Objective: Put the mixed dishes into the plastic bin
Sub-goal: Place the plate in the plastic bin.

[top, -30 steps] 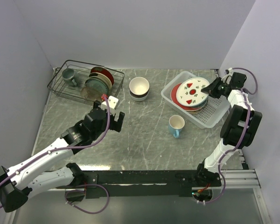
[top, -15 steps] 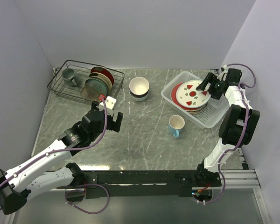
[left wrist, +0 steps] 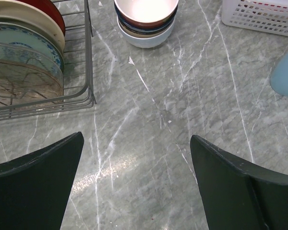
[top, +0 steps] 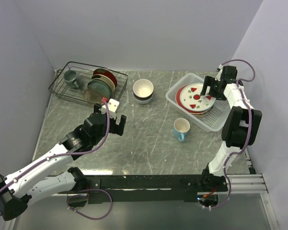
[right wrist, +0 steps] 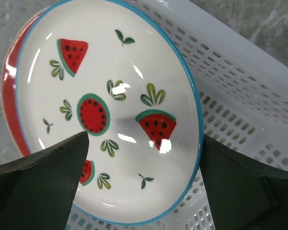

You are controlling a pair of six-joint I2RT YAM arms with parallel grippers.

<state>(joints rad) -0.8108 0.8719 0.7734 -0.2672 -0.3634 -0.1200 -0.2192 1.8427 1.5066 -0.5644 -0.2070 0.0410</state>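
Lighting bright, even, from overhead; shadows soft. Glare spots on the white plate (right wrist: 105, 110) and the counter (left wrist: 182, 120). Focus sharp.

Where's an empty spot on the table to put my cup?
Bare marble tabletop lies between the stacked bowls, the light blue mug and the black wire rack. Crowded: the white bin, mostly filled by the plate stack, and the rack.

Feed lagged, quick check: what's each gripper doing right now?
Left gripper: open, holding nothing.
Right gripper: open, nothing held, over the watermelon plate.
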